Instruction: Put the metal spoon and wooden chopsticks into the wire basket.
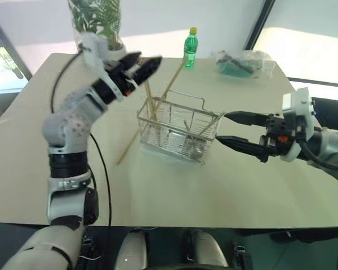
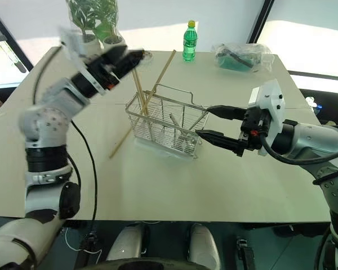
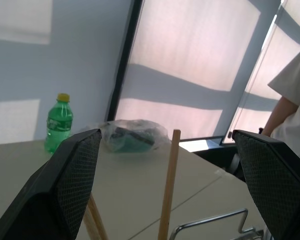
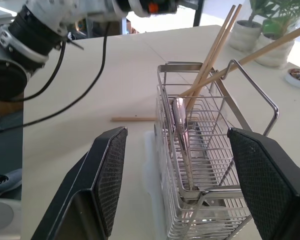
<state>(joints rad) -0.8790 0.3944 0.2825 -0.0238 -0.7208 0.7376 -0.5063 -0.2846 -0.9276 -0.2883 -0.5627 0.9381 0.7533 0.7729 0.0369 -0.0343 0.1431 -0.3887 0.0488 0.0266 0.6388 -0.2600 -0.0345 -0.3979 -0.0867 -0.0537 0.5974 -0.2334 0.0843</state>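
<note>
1. Right gripper (image 1: 231, 128) is nearest the camera, hovering just beside the right end of the wire basket (image 1: 180, 130), its fingers spread and holding nothing. Any forward drift could shove the light basket toward the left edge of the tabletop (image 1: 225, 185) and topple its contents.
2. Left gripper (image 1: 139, 66) hangs in the air to the left of the basket, its fingers spread wide, clear of the wooden chopsticks (image 1: 150, 101) and holding nothing. Moving in carelessly could catch a stick and lever it out.
3. Several long, thin, pale chopsticks stand steeply tilted in the basket's left end, reaching well above its rim. One long stick (image 1: 152, 115) slants across the basket's left end, its lower tip on the tabletop outside the basket; I cannot tell whether it sits inside the mesh, so it may need regrasping.
4. Metal spoon (image 4: 181, 131), small and shiny, already lies inside the basket, propped against a long wire wall, handle down.
</note>
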